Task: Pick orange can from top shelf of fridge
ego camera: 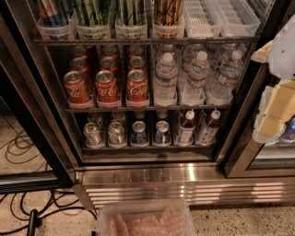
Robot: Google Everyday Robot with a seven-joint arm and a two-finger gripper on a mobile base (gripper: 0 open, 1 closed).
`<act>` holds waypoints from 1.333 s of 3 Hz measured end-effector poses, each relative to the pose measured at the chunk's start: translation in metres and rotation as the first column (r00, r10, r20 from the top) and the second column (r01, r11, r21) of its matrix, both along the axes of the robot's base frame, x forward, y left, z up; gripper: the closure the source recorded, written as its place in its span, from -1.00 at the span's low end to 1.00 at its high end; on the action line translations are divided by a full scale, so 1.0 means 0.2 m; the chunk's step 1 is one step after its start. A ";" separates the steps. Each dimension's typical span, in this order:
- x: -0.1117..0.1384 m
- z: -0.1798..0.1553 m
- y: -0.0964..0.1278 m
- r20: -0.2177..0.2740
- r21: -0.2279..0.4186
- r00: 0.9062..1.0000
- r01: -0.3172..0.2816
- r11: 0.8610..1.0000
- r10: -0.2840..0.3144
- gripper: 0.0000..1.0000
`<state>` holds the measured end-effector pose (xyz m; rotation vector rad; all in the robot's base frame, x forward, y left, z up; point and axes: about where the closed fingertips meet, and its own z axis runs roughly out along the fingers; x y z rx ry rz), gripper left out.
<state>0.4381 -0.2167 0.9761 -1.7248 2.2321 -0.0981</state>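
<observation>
Presently, gripper (275,113): at the right edge of the view, a pale cream and white shape in front of the black door frame, level with the middle rack, well apart from the cans.
Jaws: I cannot tell whether they are open or closed; nothing is visibly held.
Orange can (168,11): upright in the fourth translucent bin from the left, its top cut off by the upper edge of the view.
Top shelf (138,41): dark wire rack carrying a row of white bins side by side.
Green-striped cans (94,11): in the second and third bins, just left of the orange can.
Ribbed bins (203,18): two, to the right of the orange can, floors showing.
Fridge (184,182): door open, ribbed steel base along the bottom.
Red cola cans (107,85): three lanes on the middle rack, left half.
Water bottles (198,76): middle rack, right half, beside the cola.
Lowest rack: silver cans (92,133), blue cans (138,132) and brown bottles (186,126), left to right.
Plastic tub (145,221): on the floor in front of the base, pinkish contents.
Cables (27,203): black, looping over the floor at left.
</observation>
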 end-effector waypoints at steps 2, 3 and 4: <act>0.03 -0.03 0.03 0.031 0.052 0.999 0.033 0.998 -0.035 -1.00; 0.05 -0.07 0.10 0.082 0.172 0.989 0.112 0.979 -0.127 -1.00; 0.11 -0.02 0.22 0.171 0.311 0.969 0.120 0.943 -0.180 -1.00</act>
